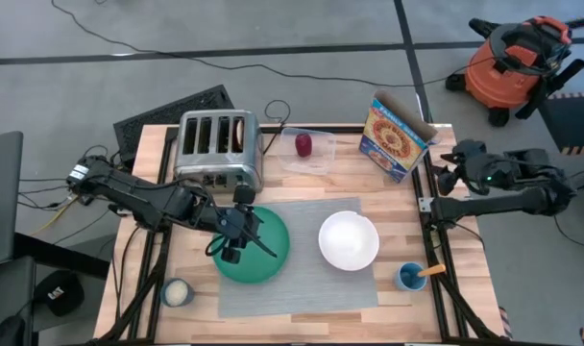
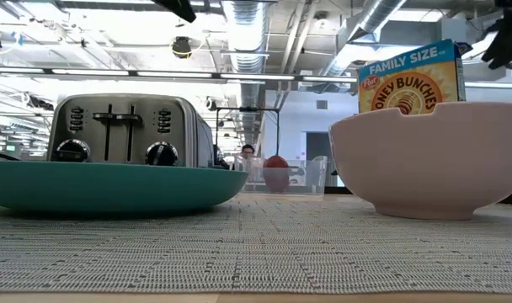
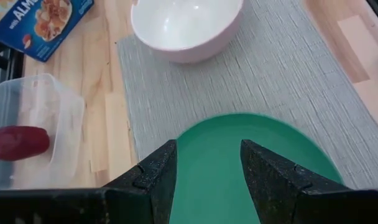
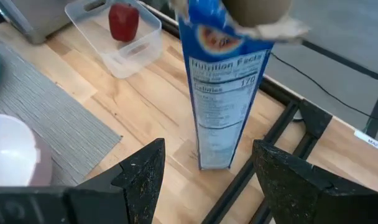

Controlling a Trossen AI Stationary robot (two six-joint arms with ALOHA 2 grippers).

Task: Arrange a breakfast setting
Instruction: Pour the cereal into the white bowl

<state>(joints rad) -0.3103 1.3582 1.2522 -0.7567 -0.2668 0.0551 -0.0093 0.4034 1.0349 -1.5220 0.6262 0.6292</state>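
Coarse woven placemat [image 3: 251,81], matt; glossy white bowl [image 3: 186,25], perhaps ceramic; smooth teal-green plate [image 3: 214,180]; brushed chrome toaster [image 2: 125,130]; pale wooden table [image 1: 465,279]; clear plastic tub [image 4: 117,40].

Plate [image 3: 239,168] — near edge behind fingers [image 3: 158,180]

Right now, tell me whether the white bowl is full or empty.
Empty. The left wrist view looks down into the white bowl and shows only its bare, glossy inside; the high view shows the same, with the bowl upright on the grey placemat.
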